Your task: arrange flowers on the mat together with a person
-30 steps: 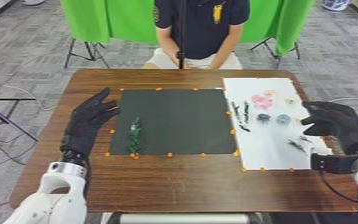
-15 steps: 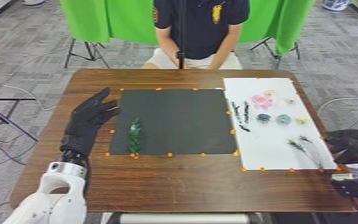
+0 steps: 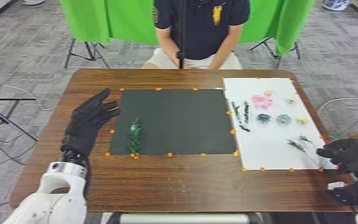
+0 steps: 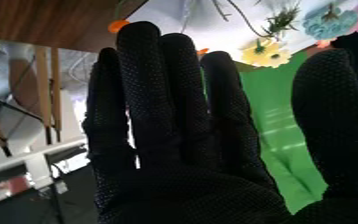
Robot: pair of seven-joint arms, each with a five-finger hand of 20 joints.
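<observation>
In the head view my left hand [image 3: 89,116] is held up at the dark mat's left side, fingers straight. My right hand [image 3: 349,154] is at the white sheet's lower right corner; in the right wrist view that hand [image 4: 184,130] has straight fingers, thumb apart, nothing held. A green leafy stem [image 3: 135,136] lies on the left part of the dark mat [image 3: 184,120]. On the white sheet [image 3: 262,145] lie a pink flower [image 3: 262,102], blue-grey flowers [image 3: 284,119], a yellow flower [image 3: 301,120], dark twigs [image 3: 245,112] and thin sprigs [image 3: 296,145]. Yellow blossoms [image 4: 266,53] show near my fingertips in the right wrist view.
Small orange markers [image 3: 169,155] line the edges of the mat and sheet. The brown table [image 3: 184,185] extends in front of the mat. Behind the far edge hangs a green cloth [image 3: 278,25].
My right hand has moved from over the sheet's right side toward the robot, uncovering the yellow flower and the sprigs, then slightly back left. My left hand has stayed still.
</observation>
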